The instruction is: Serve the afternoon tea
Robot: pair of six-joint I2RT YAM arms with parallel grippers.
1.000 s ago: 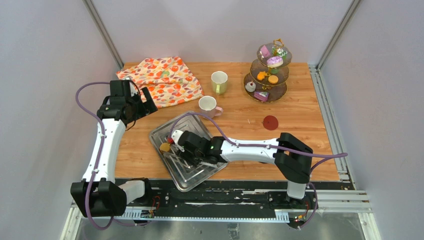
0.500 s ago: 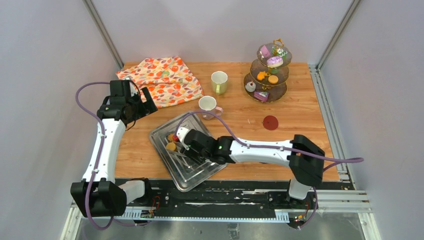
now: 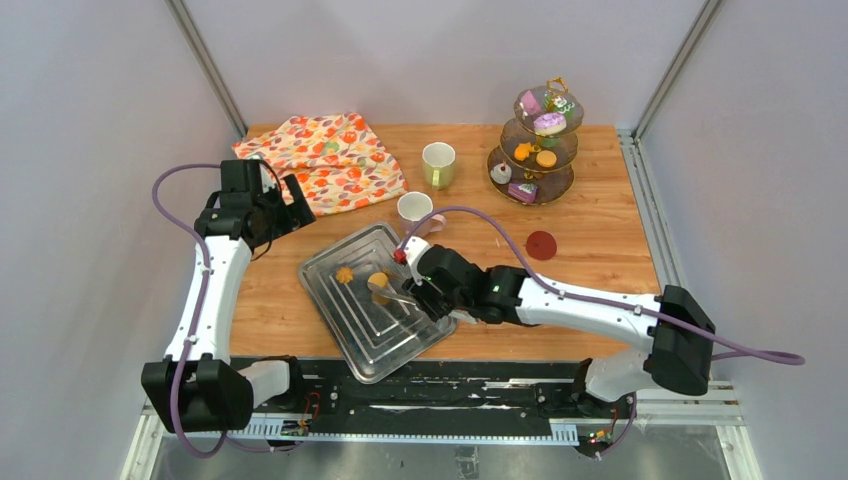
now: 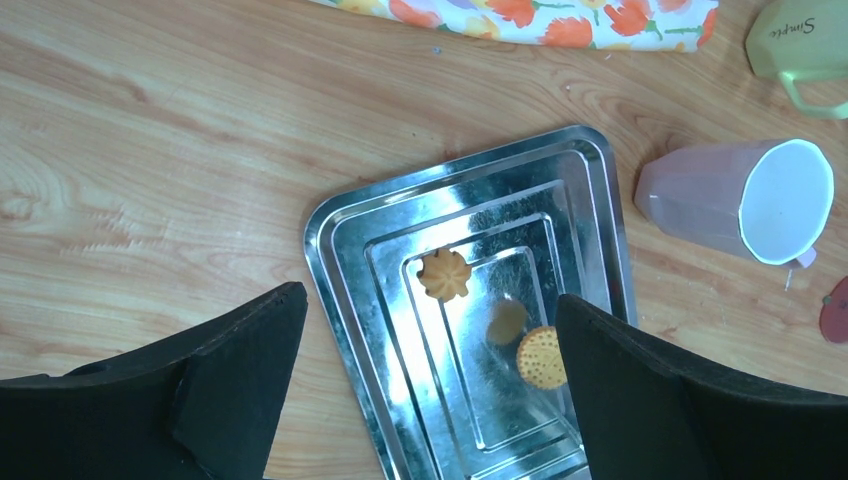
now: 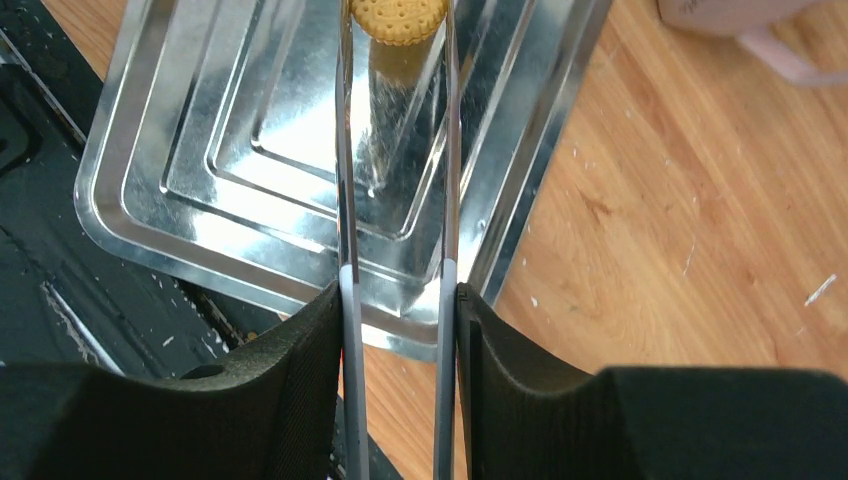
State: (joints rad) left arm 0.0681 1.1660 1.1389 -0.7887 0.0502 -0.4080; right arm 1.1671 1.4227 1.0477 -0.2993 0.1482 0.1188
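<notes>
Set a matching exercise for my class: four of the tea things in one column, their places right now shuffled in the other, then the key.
Column 1
1. flower cookie
2. round cookie
3. pink mug
4. green mug

Column 2
A. between the cloth and the stand
B. pinched in the tongs held by the right gripper
C. lying flat on the tray
D. just beyond the tray's far corner

Pairs: 1-C, 2-B, 3-D, 4-A
</notes>
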